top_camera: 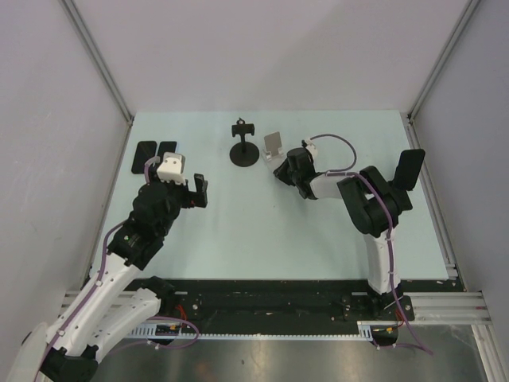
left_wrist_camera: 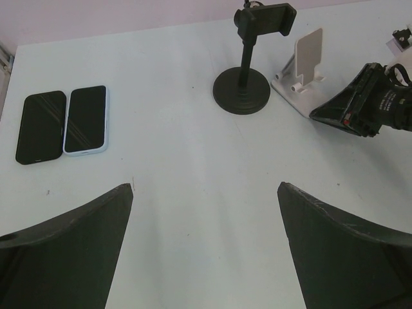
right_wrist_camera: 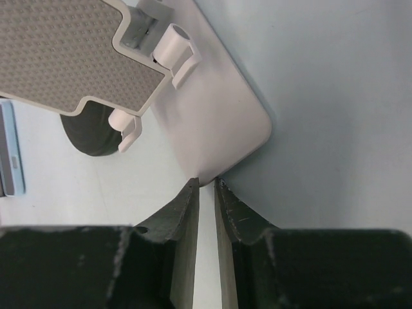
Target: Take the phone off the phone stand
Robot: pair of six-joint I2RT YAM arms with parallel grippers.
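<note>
Phones (left_wrist_camera: 85,120) lie flat on counter (left_wrist_camera: 193,161), ahead-left of spread left gripper (left_wrist_camera: 205,190) — right gripper (right_wrist_camera: 206,183), pressed together, noses bare white stand (right_wrist_camera: 212,122).

**A:** What carries everything here?

**B:** A pale green surface (top_camera: 254,239), flat, with grey panels along its left, far and right sides.

**A:** And what lies on it?

**B:** At the far left are two phones, face up and side by side. A black phone (left_wrist_camera: 40,127) is on the outside, and a pale-cased phone (left_wrist_camera: 86,120) lies against its inner edge.

**A:** Toward the middle?

**B:** A black stand (left_wrist_camera: 241,91) sits on a round base, with a pole rising to a clamp. Just to its right is a white stand (left_wrist_camera: 302,80), a flat base plate with a tilted back. I cannot tell whether the two bases touch. Both stands are well apart from the phones.
</note>
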